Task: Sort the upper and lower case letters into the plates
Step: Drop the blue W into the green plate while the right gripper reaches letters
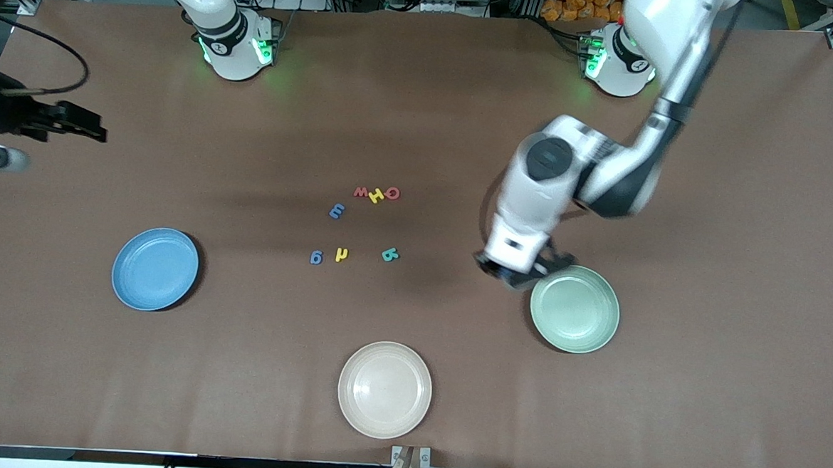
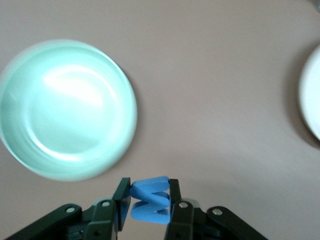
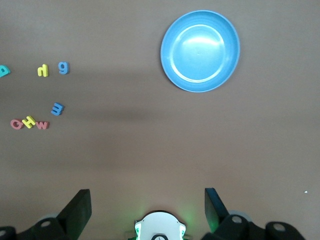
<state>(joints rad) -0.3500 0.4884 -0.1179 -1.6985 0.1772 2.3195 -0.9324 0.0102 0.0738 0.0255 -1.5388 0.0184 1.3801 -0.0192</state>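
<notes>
My left gripper [image 1: 521, 274] is shut on a small blue letter [image 2: 150, 200], pinched edge-on between its fingers. It hangs over the table just beside the rim of the pale green plate [image 1: 574, 308] [image 2: 65, 110], on the side toward the loose letters. Several letters lie mid-table: a red W [image 1: 360, 192], yellow H [image 1: 376, 195] and red O [image 1: 392, 193] in a row, and nearer the front camera a blue one [image 1: 336, 210], a blue g [image 1: 316, 257], a yellow one [image 1: 341, 254] and a teal one [image 1: 389, 255]. The blue plate [image 1: 155, 269] [image 3: 200, 51] holds nothing. My right gripper [image 1: 83, 125] [image 3: 146, 195] waits open over the right arm's end of the table.
A cream plate [image 1: 384, 389] sits near the table's front edge, nearer the front camera than the letters; its rim shows in the left wrist view [image 2: 312, 95]. Both robot bases [image 1: 237, 46] [image 1: 614, 62] stand along the table's back edge.
</notes>
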